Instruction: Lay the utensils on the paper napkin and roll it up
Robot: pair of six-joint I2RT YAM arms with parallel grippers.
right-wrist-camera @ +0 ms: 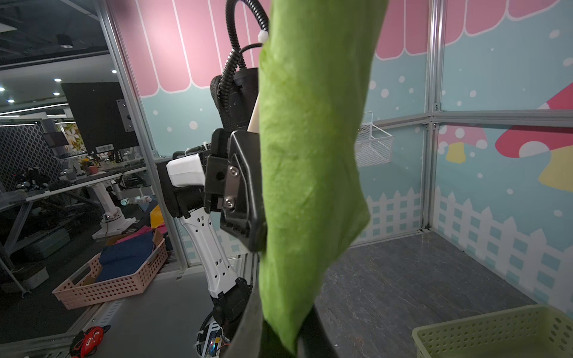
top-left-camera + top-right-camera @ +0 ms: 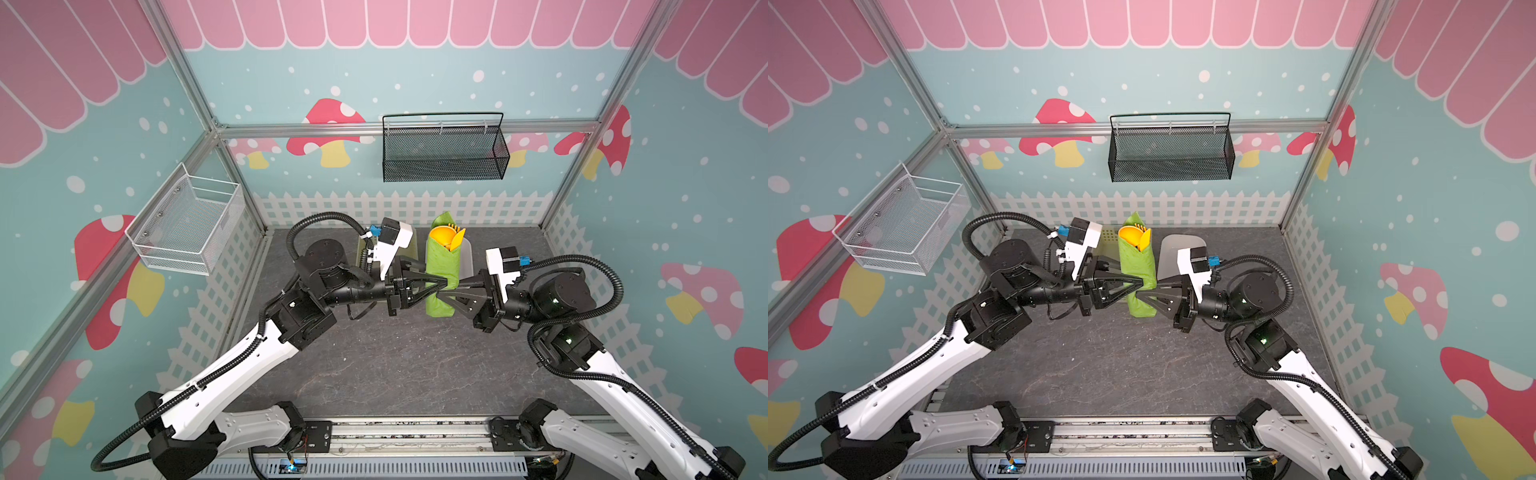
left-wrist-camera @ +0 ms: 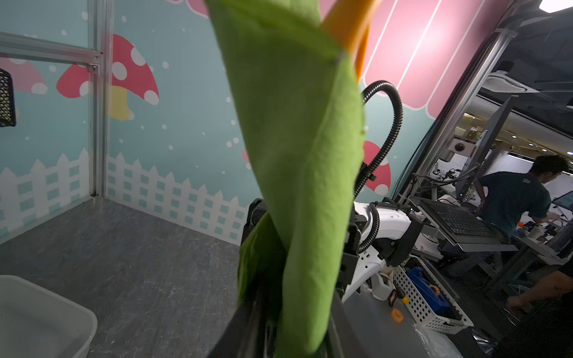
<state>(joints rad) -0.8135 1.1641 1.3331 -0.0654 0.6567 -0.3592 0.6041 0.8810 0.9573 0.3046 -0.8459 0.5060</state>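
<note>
The paper napkin (image 2: 442, 266) (image 2: 1136, 266) is a green roll held off the table at the back middle. The orange utensils (image 2: 446, 239) (image 2: 1134, 239) poke out of its far end, the spoon bowl foremost. My left gripper (image 2: 446, 283) (image 2: 1142, 283) reaches it from the left. In the left wrist view its jaws (image 3: 290, 328) stand apart around the roll (image 3: 304, 155), with a dark gap beside one finger. My right gripper (image 2: 441, 296) (image 2: 1139, 296) comes from the right. In the right wrist view it (image 1: 282, 338) is shut on the roll's (image 1: 310, 155) lower part.
A white dish (image 2: 1179, 245) (image 3: 37, 310) sits on the table behind the right wrist. A pale yellow-green perforated basket (image 1: 496, 331) (image 2: 1106, 237) sits behind the left wrist. A black mesh basket (image 2: 444, 153) hangs on the back wall and a white one (image 2: 187, 224) on the left wall.
</note>
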